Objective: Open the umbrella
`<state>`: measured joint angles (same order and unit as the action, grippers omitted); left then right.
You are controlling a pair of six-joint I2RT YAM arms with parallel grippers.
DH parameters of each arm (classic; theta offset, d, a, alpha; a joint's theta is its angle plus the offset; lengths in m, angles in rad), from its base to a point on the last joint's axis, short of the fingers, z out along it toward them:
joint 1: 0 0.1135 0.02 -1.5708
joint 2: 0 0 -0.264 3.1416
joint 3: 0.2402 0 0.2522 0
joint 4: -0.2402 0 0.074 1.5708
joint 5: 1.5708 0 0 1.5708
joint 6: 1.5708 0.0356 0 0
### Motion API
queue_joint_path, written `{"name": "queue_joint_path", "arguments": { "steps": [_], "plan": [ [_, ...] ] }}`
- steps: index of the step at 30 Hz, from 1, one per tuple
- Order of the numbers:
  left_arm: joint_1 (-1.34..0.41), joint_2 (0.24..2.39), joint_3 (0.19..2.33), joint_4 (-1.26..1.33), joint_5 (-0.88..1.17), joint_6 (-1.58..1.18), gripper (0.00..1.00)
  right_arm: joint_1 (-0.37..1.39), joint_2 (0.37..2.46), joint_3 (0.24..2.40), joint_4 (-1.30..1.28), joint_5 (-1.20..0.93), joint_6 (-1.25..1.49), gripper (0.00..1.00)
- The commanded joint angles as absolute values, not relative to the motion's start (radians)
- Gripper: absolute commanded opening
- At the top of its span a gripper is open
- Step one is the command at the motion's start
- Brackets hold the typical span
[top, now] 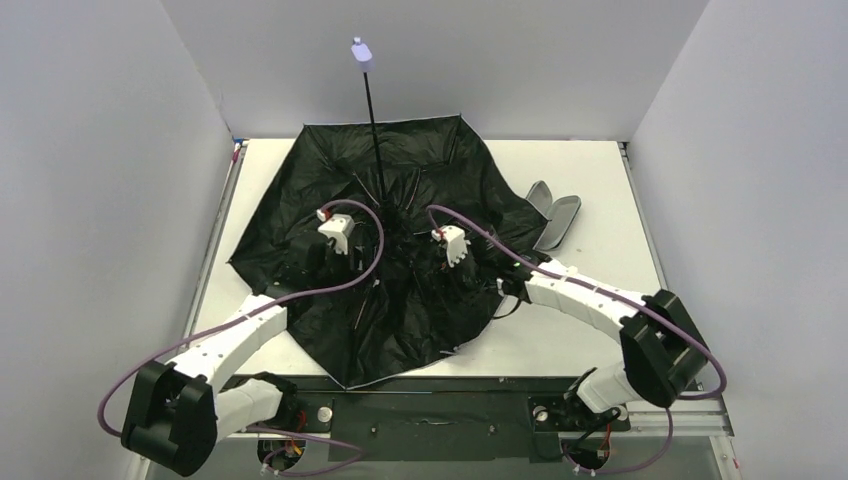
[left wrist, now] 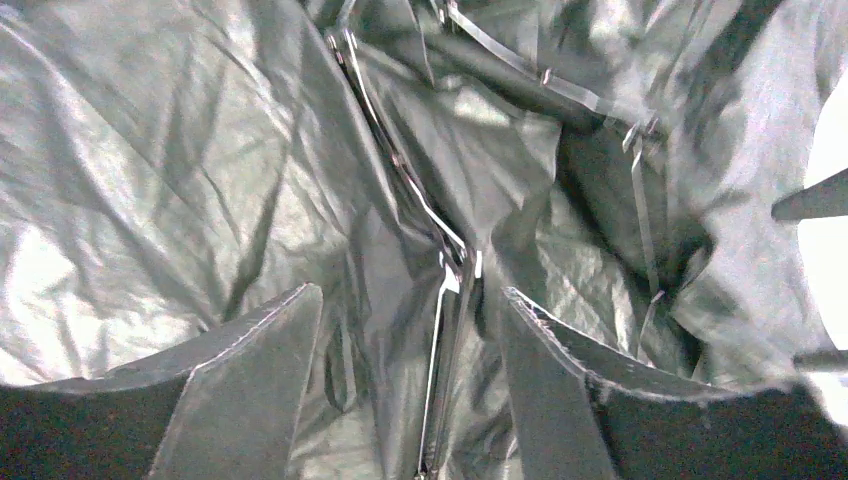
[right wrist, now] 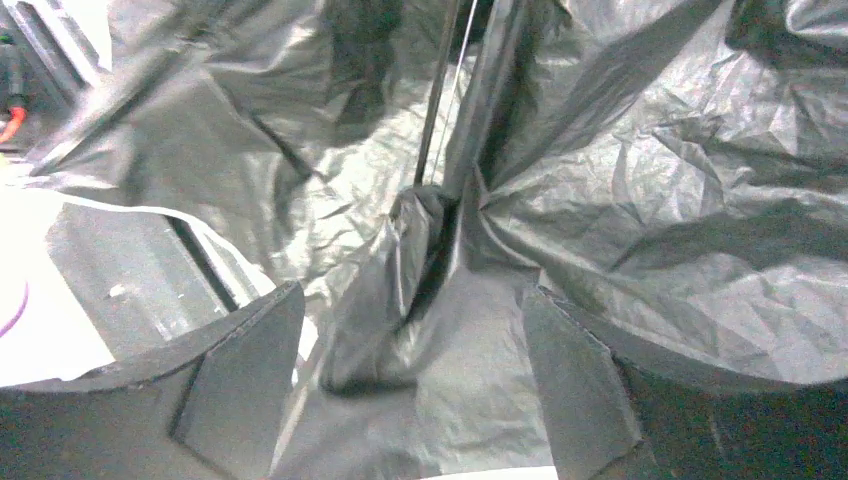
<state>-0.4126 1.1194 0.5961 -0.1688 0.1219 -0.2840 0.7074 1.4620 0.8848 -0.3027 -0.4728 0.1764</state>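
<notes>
Your umbrella [top: 400, 300] sits upside down on the table [top: 600, 200], shaft [top: 372, 120] pointing up, left claw [top: 335, 240] and right claw [top: 452, 250] both wide and holding nothing, so expect light, floppy, slippery cloth and grip the thin stiff ribs [left wrist: 440, 250] or shaft gently.

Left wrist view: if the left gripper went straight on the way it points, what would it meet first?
Most likely the umbrella: a thin metal rib and black canopy fabric lie directly ahead of the left gripper, between its open fingers. Depth is unclear.
</notes>
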Motion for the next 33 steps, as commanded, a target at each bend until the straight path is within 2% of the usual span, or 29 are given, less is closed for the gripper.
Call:
{"name": "queue_joint_path", "arguments": {
  "steps": [1, 4, 7, 11, 14, 23, 25, 28, 30, 33],
  "plan": [
    [-0.332, 1.053, 0.671, -0.045, 0.231, -0.162, 0.70, 0.638, 1.351, 0.966, -0.360, -0.603, 0.132, 0.77],
    [-0.318, 1.119, 0.704, 0.180, 0.230, -0.107, 0.72, 0.582, 1.338, 1.039, -0.367, -0.641, 0.167, 0.78],
    [-0.275, 1.262, 0.795, 0.294, 0.235, -0.123, 0.66, 0.511, 1.342, 1.097, -0.371, -0.615, 0.199, 0.78],
    [-0.245, 1.470, 0.863, 0.616, 0.334, -0.135, 0.56, 0.429, 1.360, 1.166, -0.382, -0.585, 0.221, 0.78],
    [-0.249, 1.579, 0.941, 0.728, 0.423, -0.148, 0.54, 0.371, 1.373, 1.201, -0.393, -0.577, 0.222, 0.78],
    [-0.271, 1.751, 1.055, 0.792, 0.516, -0.112, 0.52, 0.306, 1.376, 1.225, -0.441, -0.550, 0.224, 0.78],
    [-0.274, 1.767, 1.053, 0.784, 0.510, -0.087, 0.48, 0.297, 1.377, 1.228, -0.446, -0.547, 0.225, 0.78],
    [-0.288, 1.789, 1.042, 0.755, 0.462, -0.030, 0.33, 0.282, 1.385, 1.236, -0.458, -0.549, 0.223, 0.78],
    [-0.288, 1.803, 1.037, 0.720, 0.442, -0.033, 0.29, 0.276, 1.394, 1.247, -0.471, -0.550, 0.216, 0.78],
    [-0.288, 1.819, 1.004, 0.694, 0.430, -0.035, 0.28, 0.269, 1.408, 1.268, -0.485, -0.553, 0.203, 0.78]
  ]
}}
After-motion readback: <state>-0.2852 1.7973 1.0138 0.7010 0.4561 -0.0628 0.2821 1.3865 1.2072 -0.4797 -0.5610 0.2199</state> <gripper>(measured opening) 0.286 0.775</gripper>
